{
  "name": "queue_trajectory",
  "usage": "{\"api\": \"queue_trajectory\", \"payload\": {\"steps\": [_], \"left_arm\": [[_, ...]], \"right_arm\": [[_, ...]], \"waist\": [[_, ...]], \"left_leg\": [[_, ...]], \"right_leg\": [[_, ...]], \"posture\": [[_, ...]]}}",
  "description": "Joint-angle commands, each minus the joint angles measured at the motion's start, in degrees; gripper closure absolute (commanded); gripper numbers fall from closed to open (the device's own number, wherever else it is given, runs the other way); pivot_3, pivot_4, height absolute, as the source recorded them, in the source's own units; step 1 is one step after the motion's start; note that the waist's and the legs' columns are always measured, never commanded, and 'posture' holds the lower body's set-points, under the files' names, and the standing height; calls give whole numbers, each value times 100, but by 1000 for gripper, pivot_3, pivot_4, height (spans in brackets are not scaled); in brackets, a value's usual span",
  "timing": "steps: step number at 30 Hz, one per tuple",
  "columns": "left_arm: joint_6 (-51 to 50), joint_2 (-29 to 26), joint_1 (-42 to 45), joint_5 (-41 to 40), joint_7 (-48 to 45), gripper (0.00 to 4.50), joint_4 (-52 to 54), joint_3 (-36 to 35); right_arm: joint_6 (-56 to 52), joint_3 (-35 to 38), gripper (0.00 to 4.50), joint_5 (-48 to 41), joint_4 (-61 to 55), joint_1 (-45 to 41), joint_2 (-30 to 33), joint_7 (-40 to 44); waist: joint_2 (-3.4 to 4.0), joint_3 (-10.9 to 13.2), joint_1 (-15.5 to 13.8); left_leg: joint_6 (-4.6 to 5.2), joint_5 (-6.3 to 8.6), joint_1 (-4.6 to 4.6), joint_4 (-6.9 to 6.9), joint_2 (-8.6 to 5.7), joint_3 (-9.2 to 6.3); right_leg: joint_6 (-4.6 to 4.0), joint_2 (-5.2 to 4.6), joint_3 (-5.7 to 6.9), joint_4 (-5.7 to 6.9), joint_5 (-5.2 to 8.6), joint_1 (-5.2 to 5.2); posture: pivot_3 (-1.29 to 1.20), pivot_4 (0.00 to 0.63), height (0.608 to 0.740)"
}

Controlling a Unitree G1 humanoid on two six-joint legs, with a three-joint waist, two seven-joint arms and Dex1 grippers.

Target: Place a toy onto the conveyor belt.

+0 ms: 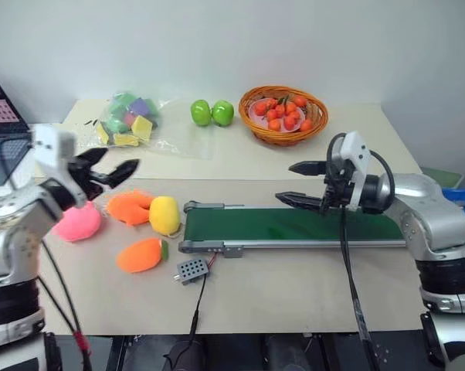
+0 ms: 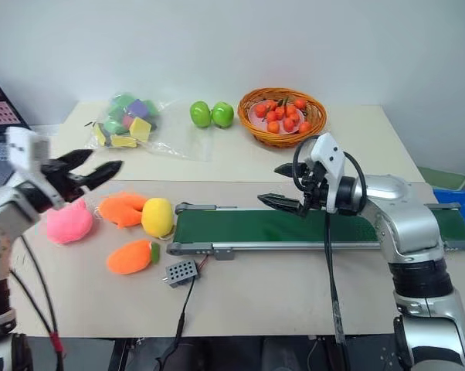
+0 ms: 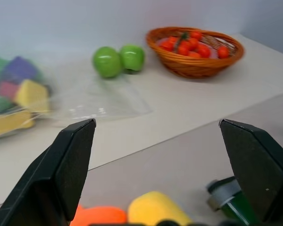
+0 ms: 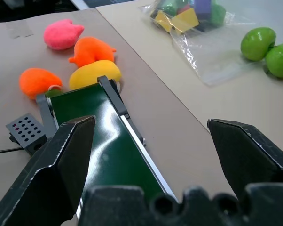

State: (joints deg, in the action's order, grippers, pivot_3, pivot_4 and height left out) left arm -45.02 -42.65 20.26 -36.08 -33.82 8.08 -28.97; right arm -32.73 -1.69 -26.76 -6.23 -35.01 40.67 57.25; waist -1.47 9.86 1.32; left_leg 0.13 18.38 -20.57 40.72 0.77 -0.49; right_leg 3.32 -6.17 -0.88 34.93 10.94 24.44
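The pink plush toy point(image 1: 78, 222) lies on the table at the left, beside two orange plush toys and a yellow one. My left gripper point(image 1: 123, 160) hovers open and empty high above the table, pointing level across it. The dark green conveyor belt point(image 1: 294, 224) runs from the table's middle to the right in its grey frame. My right gripper point(image 1: 286, 182) hangs open and empty over the belt's middle, pointing left. The right wrist view shows the toy point(image 4: 61, 34) beyond the belt's end point(image 4: 104, 136).
An orange plush point(image 1: 130, 207), a yellow plush point(image 1: 164, 215) and another orange plush point(image 1: 141, 255) lie between the toy and the belt. The grey control box point(image 1: 192, 270) sits in front. A fruit basket point(image 1: 283, 114), two green fruits point(image 1: 211, 113), a bag of blocks point(image 1: 128, 120) and a laptop point(image 1: 5, 131) stand behind.
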Motion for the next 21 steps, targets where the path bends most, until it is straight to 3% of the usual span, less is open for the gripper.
{"api": "queue_trajectory", "payload": {"steps": [1, 5, 9, 15, 21], "left_arm": [[-511, -44, -300, -586, 179, 21, 22, -936], [-1232, 343, -263, -1528, 931, 21, -401, -2049], [-1869, 803, -1112, -2493, 1347, 21, -1186, -3386], [-2038, 1166, -1785, -3159, 1728, 21, -2077, -3933], [-1641, 1272, -1778, -3256, 1649, 21, -2701, -3836]], "right_arm": [[228, -64, 0, 52, 108, -318, -51, 248], [217, -150, 0, -1, 233, -487, -156, 527], [67, -299, 0, -185, 265, -777, -189, 1082], [-88, -275, 0, -327, 153, -954, -140, 1324], [-226, -224, 0, -397, 71, -1091, -57, 1382]], "waist": [[0, 0, -3], [-1, 0, -46], [0, 0, 0], [-28, 2, 20], [-31, 0, -59]], "left_leg": [[0, 0, 0, 0, 1, -1], [-1, 0, 2, 1, 1, -5], [-1, 0, 8, 0, 0, -3], [-6, -2, 12, -8, 2, -11], [-22, -10, 32, -7, 0, -9]], "right_leg": [[0, 0, 0, 2, 0, 0], [0, -1, 4, 2, 0, -4], [0, -4, 2, 3, 0, -4], [-1, -3, 12, 2, 0, -6], [-10, -7, 10, 1, 5, -14]], "posture": [[0, 150, 738], [0, 150, 738], [0, 150, 738], [0, 150, 738], [0, 150, 738]]}}
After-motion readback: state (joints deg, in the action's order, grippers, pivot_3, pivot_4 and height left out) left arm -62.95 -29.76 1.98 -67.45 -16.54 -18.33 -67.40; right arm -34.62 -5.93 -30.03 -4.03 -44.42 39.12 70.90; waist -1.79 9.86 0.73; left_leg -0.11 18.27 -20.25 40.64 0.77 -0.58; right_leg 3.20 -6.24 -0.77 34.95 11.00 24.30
